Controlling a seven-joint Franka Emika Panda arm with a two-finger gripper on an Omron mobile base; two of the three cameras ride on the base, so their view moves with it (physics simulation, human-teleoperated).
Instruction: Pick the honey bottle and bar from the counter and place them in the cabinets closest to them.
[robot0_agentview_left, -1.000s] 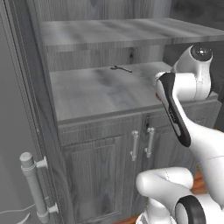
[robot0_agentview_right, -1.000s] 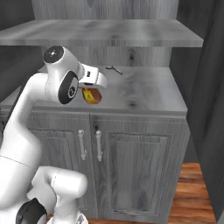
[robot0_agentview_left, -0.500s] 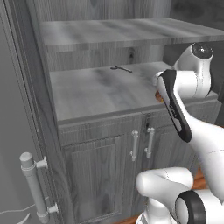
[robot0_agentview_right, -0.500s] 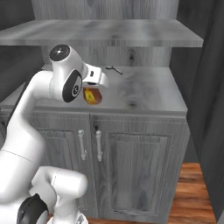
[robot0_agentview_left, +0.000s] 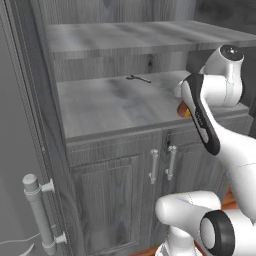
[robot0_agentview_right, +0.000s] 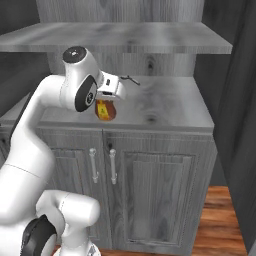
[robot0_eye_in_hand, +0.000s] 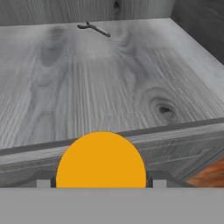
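Observation:
My gripper (robot0_agentview_right: 107, 99) is shut on the honey bottle (robot0_agentview_right: 105, 110), an amber bottle with a yellow label. In the hand view its yellow-orange cap (robot0_eye_in_hand: 100, 159) sits between the two fingertips of the gripper (robot0_eye_in_hand: 101, 181). The bottle hangs at the front left edge of the cabinet's lower open shelf (robot0_agentview_right: 165, 102); whether it touches the wood I cannot tell. In the left base view a sliver of orange honey bottle (robot0_agentview_left: 184, 111) peeks out behind my forearm. The bar and the counter are out of view.
A small dark bent object (robot0_agentview_right: 131, 79) lies at the back of the shelf (robot0_agentview_left: 110, 102), also seen in the hand view (robot0_eye_in_hand: 94, 29). An upper shelf (robot0_agentview_right: 125, 37) overhangs. Below are panelled doors with silver handles (robot0_agentview_right: 93, 165). The fridge handle (robot0_agentview_left: 37, 210) stands left.
My arm's upper joint has shifted slightly up and toward the shelf. The honey bottle stays in the grip at nearly the same spot.

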